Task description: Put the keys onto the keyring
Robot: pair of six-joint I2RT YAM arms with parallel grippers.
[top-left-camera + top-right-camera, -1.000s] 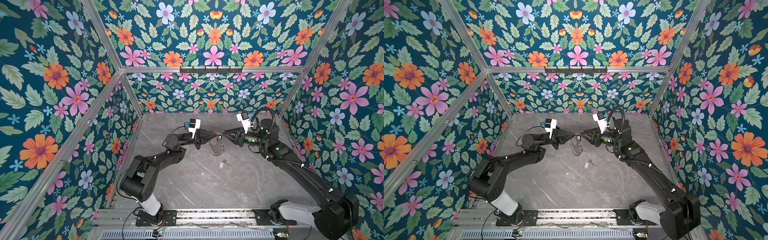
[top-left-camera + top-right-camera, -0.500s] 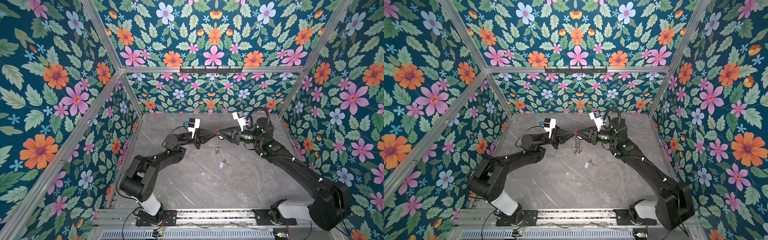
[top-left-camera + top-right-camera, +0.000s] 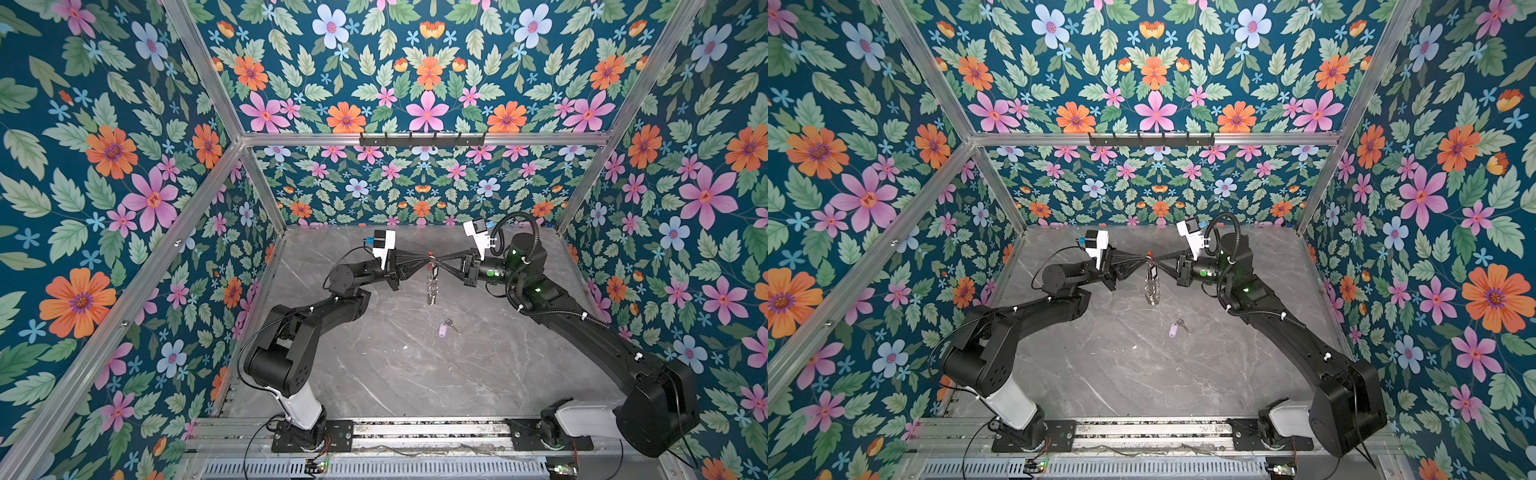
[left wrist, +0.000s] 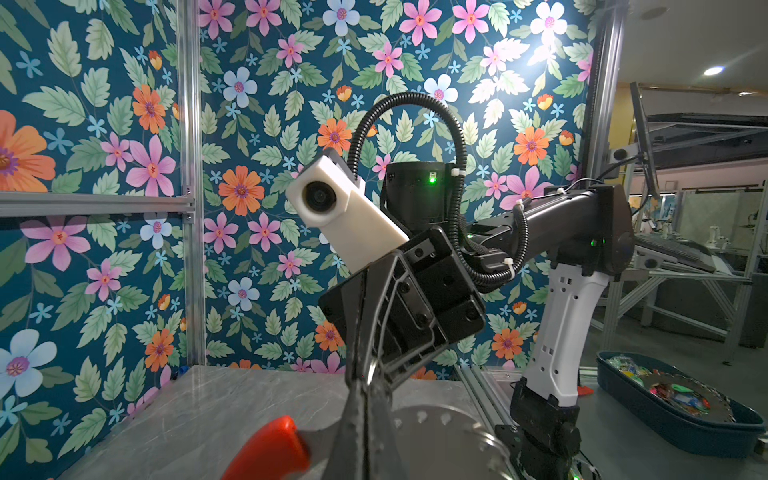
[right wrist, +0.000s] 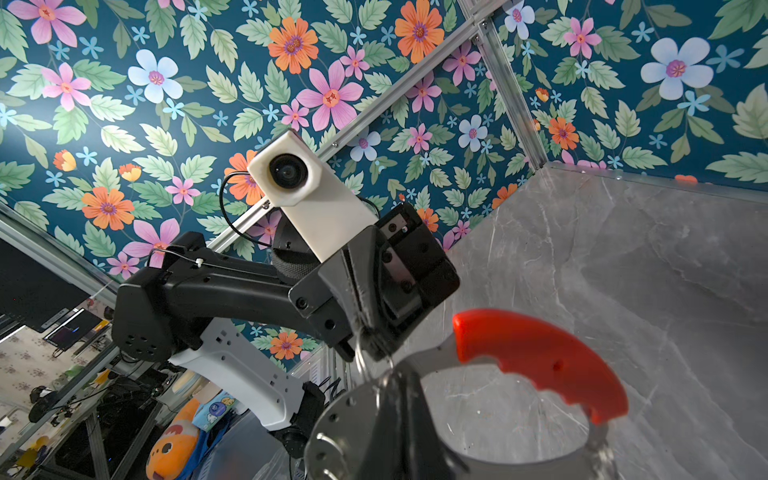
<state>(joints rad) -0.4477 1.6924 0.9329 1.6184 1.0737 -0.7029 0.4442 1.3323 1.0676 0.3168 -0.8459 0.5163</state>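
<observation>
Here, above the grey worktop [image 3: 374,374], the 2 arms meet tip to tip near its far middle. The left gripper [image 3: 423,261] is pinched tight on the top of the keyring [image 3: 432,286]. The right gripper [image 3: 439,262] is closed down on it from the opposite side, so the loop hangs between them, red section uppermost and silver rings dangling. The black-tagged key [image 3: 1153,272] hangs at the loop just under the tips; whether it is fully threaded is too small to tell. The lilac-tagged key [image 3: 444,331] lies loose on the worktop, well apart. The step in hand looks like a 2-handed hold of the loop. Next, 1 gripper likely must let go and fetch the lilac-tagged key while the other steadies the ring.
</observation>
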